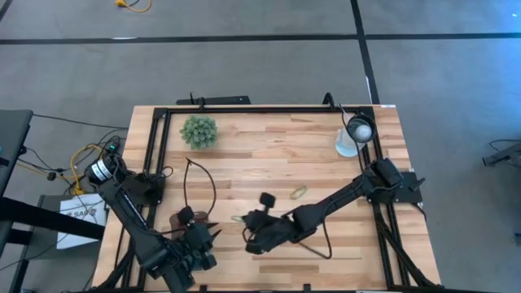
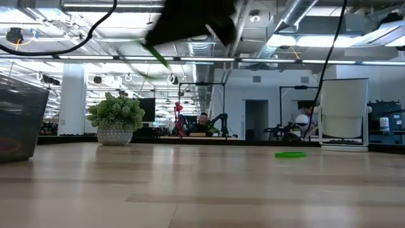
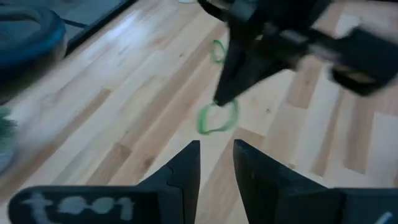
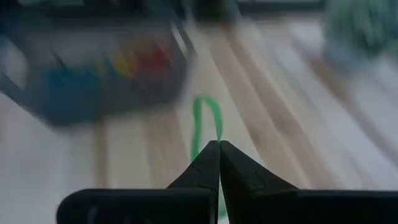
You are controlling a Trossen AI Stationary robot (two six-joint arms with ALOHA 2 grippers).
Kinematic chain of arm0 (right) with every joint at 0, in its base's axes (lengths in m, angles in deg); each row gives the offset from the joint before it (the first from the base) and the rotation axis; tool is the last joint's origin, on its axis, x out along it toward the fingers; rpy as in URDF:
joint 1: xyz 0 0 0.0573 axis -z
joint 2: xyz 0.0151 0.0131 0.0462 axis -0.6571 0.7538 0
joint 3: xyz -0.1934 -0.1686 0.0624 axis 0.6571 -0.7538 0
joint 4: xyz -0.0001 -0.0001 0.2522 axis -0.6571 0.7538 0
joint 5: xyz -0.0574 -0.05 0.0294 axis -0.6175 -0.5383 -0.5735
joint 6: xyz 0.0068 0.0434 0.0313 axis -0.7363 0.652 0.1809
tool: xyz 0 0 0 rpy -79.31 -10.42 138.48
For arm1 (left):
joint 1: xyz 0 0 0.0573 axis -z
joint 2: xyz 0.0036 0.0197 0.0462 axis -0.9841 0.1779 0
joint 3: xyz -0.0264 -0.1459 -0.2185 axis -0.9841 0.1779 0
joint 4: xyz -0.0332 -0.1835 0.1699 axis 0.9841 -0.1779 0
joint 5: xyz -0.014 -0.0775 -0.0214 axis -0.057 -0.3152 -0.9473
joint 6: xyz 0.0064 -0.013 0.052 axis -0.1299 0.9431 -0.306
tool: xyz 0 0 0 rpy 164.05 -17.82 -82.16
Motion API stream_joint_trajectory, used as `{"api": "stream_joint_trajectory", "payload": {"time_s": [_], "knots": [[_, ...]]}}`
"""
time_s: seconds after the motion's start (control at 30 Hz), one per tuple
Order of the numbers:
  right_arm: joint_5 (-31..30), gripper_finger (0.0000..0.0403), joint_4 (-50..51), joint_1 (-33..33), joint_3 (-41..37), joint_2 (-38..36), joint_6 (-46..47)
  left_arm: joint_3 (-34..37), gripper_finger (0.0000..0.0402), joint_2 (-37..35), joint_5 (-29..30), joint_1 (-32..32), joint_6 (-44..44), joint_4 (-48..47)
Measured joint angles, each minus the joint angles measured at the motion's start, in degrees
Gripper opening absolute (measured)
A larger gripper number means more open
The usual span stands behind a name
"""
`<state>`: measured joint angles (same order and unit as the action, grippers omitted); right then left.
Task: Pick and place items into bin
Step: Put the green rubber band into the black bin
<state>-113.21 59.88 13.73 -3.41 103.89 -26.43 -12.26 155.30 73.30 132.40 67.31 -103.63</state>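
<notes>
Right gripper [image 4: 219, 144] mid-frame, jaws pinched tight on a green band [image 4: 204, 121], lifted off the tabletop [image 1: 269, 163]. Left gripper [image 3: 216, 149] lower left, jaws narrowly apart, empty. Bin [image 4: 93, 71] blurry upper left in right wrist view.

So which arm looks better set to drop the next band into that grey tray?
The right one, probably. Its gripper is already shut on a green band, with the tray just ahead. The left gripper is open and holds nothing.
</notes>
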Motion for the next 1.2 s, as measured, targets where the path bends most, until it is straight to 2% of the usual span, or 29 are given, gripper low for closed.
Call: {"api": "stream_joint_trajectory", "payload": {"time_s": [0.1,0.17,0.3,0.4,0.47,0.73,1.2], "knots": [[1.5,0.0001,-11.9,0.2,0.1,0.0,-5.4,0.0,0.0082,0.0,-0.1,0.0,4.4,-5.6],[3.1,0.0001,-16.4,0.6,0.1,0.0,-6.5,0.0,0.0075,0.0,-1.8,0.0,8.7,-11.5],[3.2,0.0001,-15.1,1.7,0.1,0.0,-6.7,0.0,0.0058,0.0,-6.4,0.2,16.3,-20.9],[2.9,0.0,-15.1,2.9,0.1,0.0,-6.9,0.0,0.0048,0.0,-4.3,0.8,16.1,-20.0],[2.9,0.0,-14.8,3.7,0.1,0.0,-6.9,0.0,0.0046,0.0,-1.3,1.0,12.8,-17.3],[2.9,0.0,-14.8,6.9,0.1,0.0,-6.9,0.0,0.0044,0.0,2.0,0.2,0.1,-7.3],[3.4,0.0,-15.0,5.5,0.1,0.0,-8.2,0.0,0.0044,0.0,1.8,-5.4,-2.9,-7.3]]}}
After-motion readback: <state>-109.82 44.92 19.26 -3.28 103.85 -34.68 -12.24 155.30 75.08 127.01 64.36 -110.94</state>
